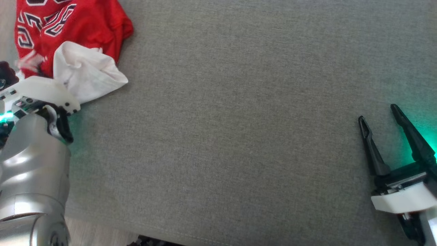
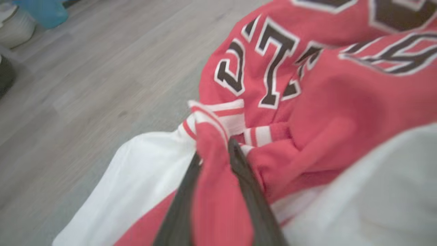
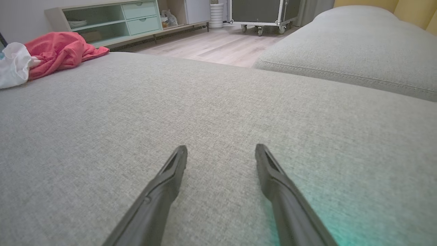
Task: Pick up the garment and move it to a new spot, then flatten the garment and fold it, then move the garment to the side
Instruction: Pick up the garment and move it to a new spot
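The garment (image 1: 78,24) is a red jersey with black-and-white letters and a white part, crumpled at the cushion's (image 1: 239,119) far left corner.

The garment (image 1: 78,24) is soft, matt cloth, red with a white part. The red cloth looks thin and smooth, and it lies in loose wrinkles. Its black and white letters (image 2: 273,68) look flat, like a print. The cushion (image 1: 239,119) is grey woven fabric, matt, with a fine rough grain. The left forearm (image 1: 30,164) has a silver shell, smooth and glossy, with bright reflections. The wrist cover (image 1: 44,90) is white plastic, smooth and almost matt. The fingers of the right gripper (image 1: 378,112) are dark matt plastic. The floor (image 3: 218,48) looks like pale wood planks with a dull finish. The cabinet (image 3: 112,20) has smooth, pale green fronts.
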You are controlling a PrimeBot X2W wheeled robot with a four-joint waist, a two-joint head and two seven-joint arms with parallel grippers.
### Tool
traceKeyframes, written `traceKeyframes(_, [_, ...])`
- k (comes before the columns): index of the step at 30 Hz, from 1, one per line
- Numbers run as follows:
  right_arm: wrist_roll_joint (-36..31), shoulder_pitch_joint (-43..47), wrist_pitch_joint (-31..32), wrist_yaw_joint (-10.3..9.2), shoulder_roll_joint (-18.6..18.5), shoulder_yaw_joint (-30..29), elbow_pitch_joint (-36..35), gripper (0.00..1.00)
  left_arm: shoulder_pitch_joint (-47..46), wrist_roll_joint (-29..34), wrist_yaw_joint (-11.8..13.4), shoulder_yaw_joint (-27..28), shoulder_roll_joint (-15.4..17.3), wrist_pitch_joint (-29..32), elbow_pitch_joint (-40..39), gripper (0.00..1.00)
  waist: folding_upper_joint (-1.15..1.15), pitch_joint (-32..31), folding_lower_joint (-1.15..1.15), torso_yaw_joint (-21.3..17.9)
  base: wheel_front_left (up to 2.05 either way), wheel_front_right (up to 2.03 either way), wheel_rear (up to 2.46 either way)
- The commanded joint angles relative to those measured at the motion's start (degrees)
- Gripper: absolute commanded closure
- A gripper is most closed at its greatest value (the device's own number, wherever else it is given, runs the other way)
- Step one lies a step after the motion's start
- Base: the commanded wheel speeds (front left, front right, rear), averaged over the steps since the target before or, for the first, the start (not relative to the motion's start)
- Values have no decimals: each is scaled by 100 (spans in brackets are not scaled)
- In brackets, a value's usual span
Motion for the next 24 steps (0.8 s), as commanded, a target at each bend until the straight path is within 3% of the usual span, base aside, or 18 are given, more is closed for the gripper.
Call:
traceKeyframes(1, [-34, -23, -4, -5, -37, 98, 98, 0, -49, 39, -79, 53, 400, -310, -141, 100, 0, -105, -1, -9, 0, 0, 0])
traceKeyframes(6, [16, -111, -4, -5, 217, 297, 268, 0, -206, 229, -558, -188, 667, -1129, -349, 100, 0, -718, -1, -176, 0, 0, 0])
traceKeyframes(13, [131, -89, -4, -5, 729, 627, 577, 0, -500, 486, -960, -562, 968, -1252, -1254, 100, 0, -1881, -1, -725, 0, 0, 0])
traceKeyframes(19, [214, 114, -4, -5, 976, 773, 701, 0, -636, 408, -1086, -954, 921, -1251, -1859, 100, 0, -2584, -1, -1313, 0, 0, 0])
traceKeyframes(24, [259, 308, -4, -5, 1074, 804, 721, 0, -569, -87, -1098, -1754, 809, -890, -2662, 100, 0, -3026, -1, -1992, 0, 0, 0])
